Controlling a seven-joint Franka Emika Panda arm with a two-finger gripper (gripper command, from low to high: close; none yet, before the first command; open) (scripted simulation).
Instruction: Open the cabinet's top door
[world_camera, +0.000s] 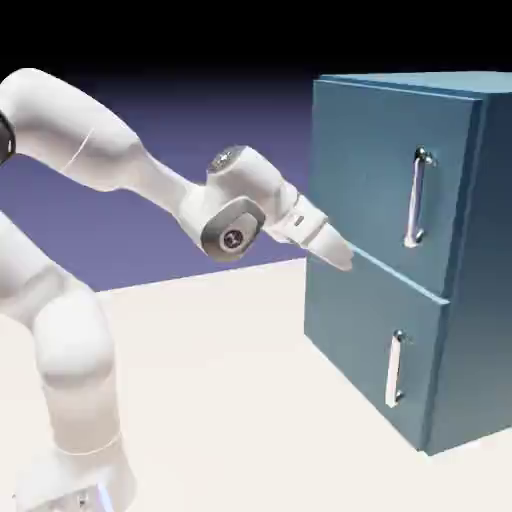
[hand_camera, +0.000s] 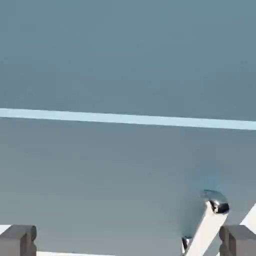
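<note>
With the top door (world_camera: 385, 180) looking shut, it's approach time; the gripper (hand_camera: 128, 241), wide open and empty, probably needs to climb toward the upper handle (world_camera: 415, 198).

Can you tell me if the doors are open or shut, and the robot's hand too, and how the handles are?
Top door: shut.
Bottom door: shut.
Top door's handle: upright, nothing holding it.
Bottom door's handle: upright, nothing holding it.
Gripper: open, with nothing in its grip.
Cabinet: standing upright.
</note>
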